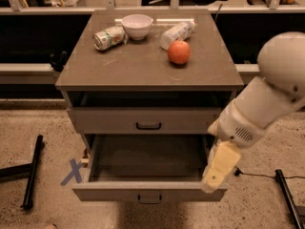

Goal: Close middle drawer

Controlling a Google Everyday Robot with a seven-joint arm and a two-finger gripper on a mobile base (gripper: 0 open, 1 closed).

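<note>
The middle drawer (114, 192) is pulled far out of the grey-brown cabinet (143, 66). Its inside is empty and its flat front carries a small dark bar handle (149, 198). My gripper (217, 170), a cream-coloured piece at the end of the white arm (267, 104), hangs at the drawer's right front corner. It overlaps the right end of the drawer front. Whether it touches the drawer does not show. The drawer above (109, 120), with the same handle, is in, with a dark gap over it. The lowest drawer is hidden under the open one.
On the cabinet top lie a tipped can (108, 37), a white bowl (137, 26), a tipped white bottle (176, 34) and an orange fruit (179, 52). A blue tape X (72, 171) marks the floor. Black bars lie at the left (31, 173) and right (288, 199).
</note>
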